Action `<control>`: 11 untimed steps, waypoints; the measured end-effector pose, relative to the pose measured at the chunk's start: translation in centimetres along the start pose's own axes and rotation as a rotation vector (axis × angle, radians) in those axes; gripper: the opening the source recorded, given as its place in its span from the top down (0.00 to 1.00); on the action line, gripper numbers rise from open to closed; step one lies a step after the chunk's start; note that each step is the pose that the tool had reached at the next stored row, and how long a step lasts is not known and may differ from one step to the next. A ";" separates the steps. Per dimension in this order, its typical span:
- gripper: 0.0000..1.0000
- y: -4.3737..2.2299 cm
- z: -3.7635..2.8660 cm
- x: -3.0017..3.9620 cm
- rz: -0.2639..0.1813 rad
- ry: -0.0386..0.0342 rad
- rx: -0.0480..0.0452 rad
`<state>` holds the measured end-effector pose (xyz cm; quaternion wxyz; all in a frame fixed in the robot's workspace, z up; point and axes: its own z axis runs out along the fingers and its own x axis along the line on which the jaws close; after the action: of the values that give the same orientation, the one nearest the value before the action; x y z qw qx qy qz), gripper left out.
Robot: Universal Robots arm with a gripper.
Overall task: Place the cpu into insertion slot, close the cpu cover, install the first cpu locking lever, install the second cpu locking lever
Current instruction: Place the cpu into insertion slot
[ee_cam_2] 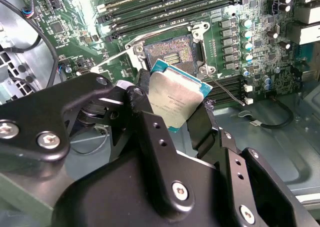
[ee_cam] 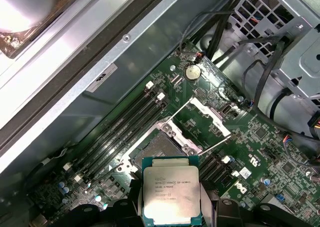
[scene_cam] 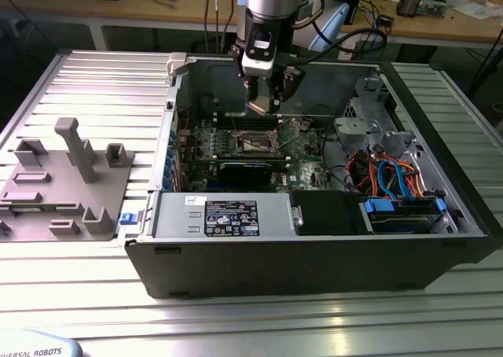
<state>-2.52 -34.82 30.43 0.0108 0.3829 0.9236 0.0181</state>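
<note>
My gripper point(scene_cam: 265, 104) hangs inside the open computer case, just above the green board, shut on the cpu. In both wrist views the cpu point(ee_cam_2: 175, 99) point(ee_cam: 171, 194) shows as a flat silver-grey square with a teal edge, clamped between two black fingers point(ee_cam_2: 145, 112). It is held apart from the insertion slot point(ee_cam_2: 169, 52) point(ee_cam: 156, 149) point(scene_cam: 255, 142), offset to one side. The slot's dark contact field is bare. The cpu cover point(ee_cam: 209, 113) point(scene_cam: 295, 133) stands swung up and open beside it. Two thin locking levers point(ee_cam: 216, 143) point(ee_cam_2: 227, 92) stick out unlatched.
Long black memory slots point(ee_cam: 120, 132) run beside the socket. A silver-grey power supply point(scene_cam: 228, 215) lines the case's near wall. A drive cage point(scene_cam: 377, 129) and orange and blue cables point(scene_cam: 397, 172) are at the exterior view's right. A grey fixture point(scene_cam: 71, 176) sits left of the case.
</note>
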 end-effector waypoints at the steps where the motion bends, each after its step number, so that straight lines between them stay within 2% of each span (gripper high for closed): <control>1: 0.46 0.00 0.00 0.00 0.001 0.0000 0.0000; 11: 0.46 0.00 0.04 0.00 0.013 -0.0005 0.0000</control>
<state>-2.52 -34.82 30.39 0.0110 0.3887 0.9211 0.0180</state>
